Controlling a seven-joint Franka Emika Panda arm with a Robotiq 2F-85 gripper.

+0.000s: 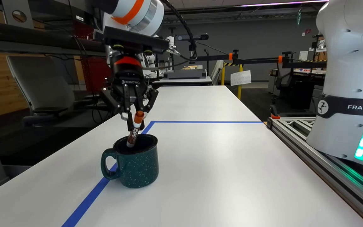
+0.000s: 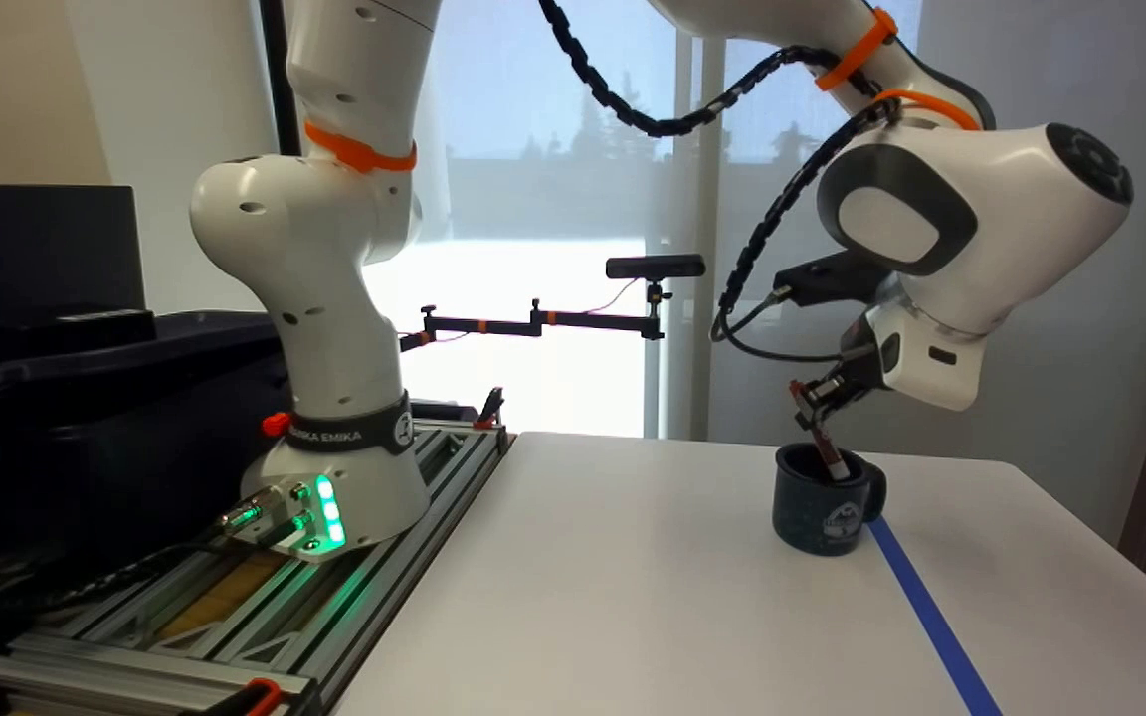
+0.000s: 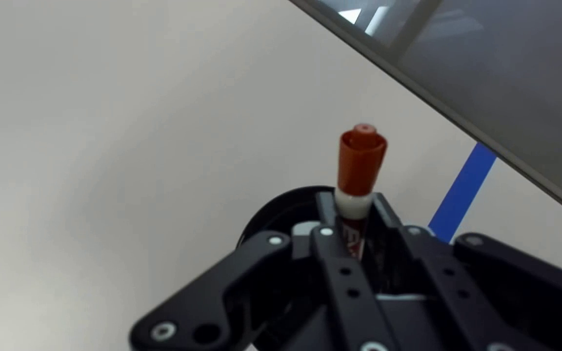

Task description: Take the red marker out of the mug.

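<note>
The red marker (image 1: 133,134) has an orange-red cap end, a white collar and a dark red label. It stands tilted over the mouth of the dark teal speckled mug (image 1: 140,171), with its white lower end visible at about rim height. My gripper (image 1: 136,124) is above the mug with its fingers closed around the marker's upper part. In the wrist view the marker (image 3: 361,168) sits between the two finger pads (image 3: 354,207), its cap end past them. The mug's dark rim (image 3: 281,207) shows behind the fingers. The mug (image 2: 814,517) and marker (image 2: 828,452) also show in an exterior view.
The mug stands upright on the white table (image 1: 219,176), beside a blue tape line (image 1: 88,198) near the table edge. The robot base (image 2: 339,487) stands on a metal frame at the table's opposite side. A grey chair (image 1: 43,83) is beyond the edge.
</note>
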